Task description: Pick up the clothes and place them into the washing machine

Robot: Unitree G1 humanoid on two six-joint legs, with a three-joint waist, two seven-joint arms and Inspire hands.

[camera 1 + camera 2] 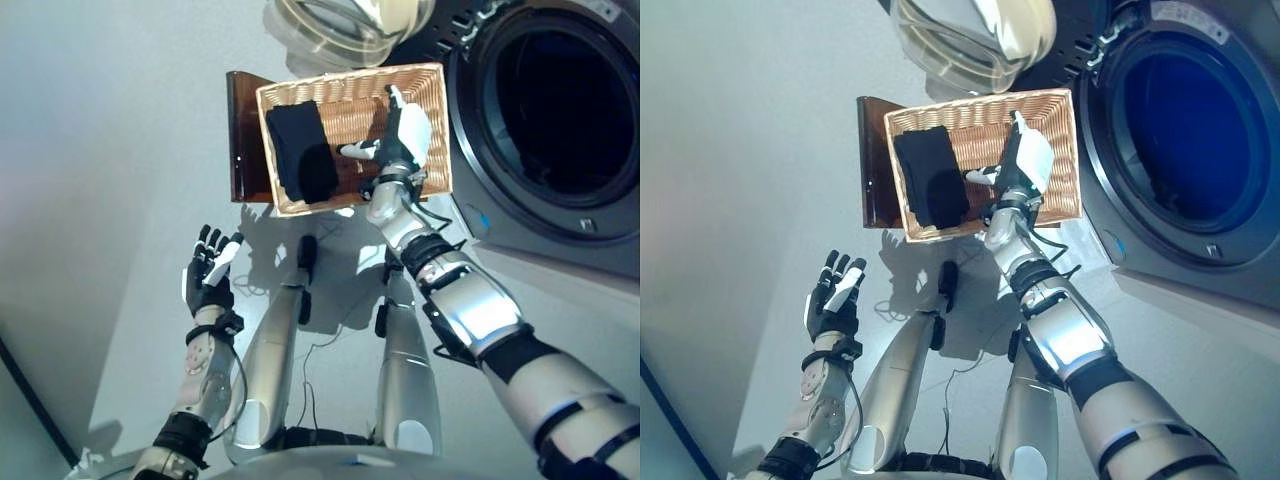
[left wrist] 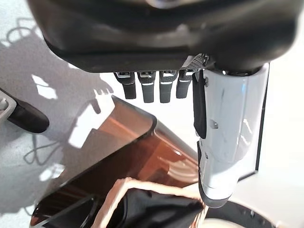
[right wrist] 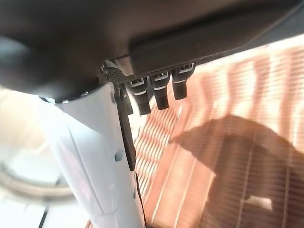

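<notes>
Just left of the right hand (image 1: 405, 135), dark clothes (image 1: 302, 150) are lying folded in the wicker basket (image 1: 350, 92). That hand is hovering over the basket's bare weave, fingers straight, holding nothing. Washing machine (image 1: 560, 110) is gaping open beyond it; left hand (image 1: 208, 275) is idling spread and empty, well apart.

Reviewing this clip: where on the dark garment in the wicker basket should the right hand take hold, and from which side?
Probably from above, pinching the middle of the dark garment. It lies folded and flat along the left half of the wicker basket, close to that wall, so a sideways approach looks blocked. The right hand is open over the bare right half and would need to shift left. The left hand is open, away from the basket.
</notes>
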